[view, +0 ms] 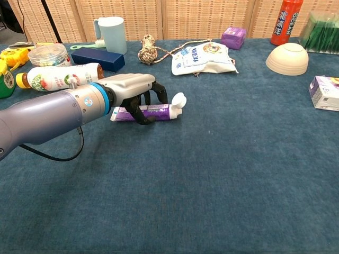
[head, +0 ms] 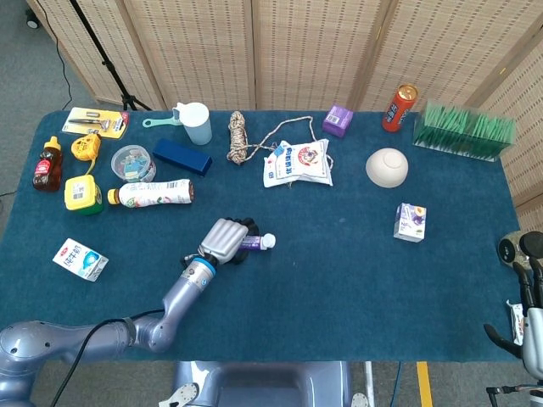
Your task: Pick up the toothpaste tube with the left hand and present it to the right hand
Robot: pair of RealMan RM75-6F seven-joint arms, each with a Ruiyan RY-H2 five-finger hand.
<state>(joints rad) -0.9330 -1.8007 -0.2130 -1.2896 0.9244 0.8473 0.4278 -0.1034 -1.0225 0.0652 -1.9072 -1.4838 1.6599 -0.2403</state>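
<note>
My left hand (view: 132, 90) is down over the toothpaste tube (view: 153, 111), dark fingers (view: 139, 108) curled around its purple body — the tube lies flat on the blue table (view: 222, 174), white cap poking out to the side, so it is wrapped but not lifted. My right hand (head: 526, 288) sits at the table's right edge, only partly seen — I cannot tell how its fingers lie.
</note>
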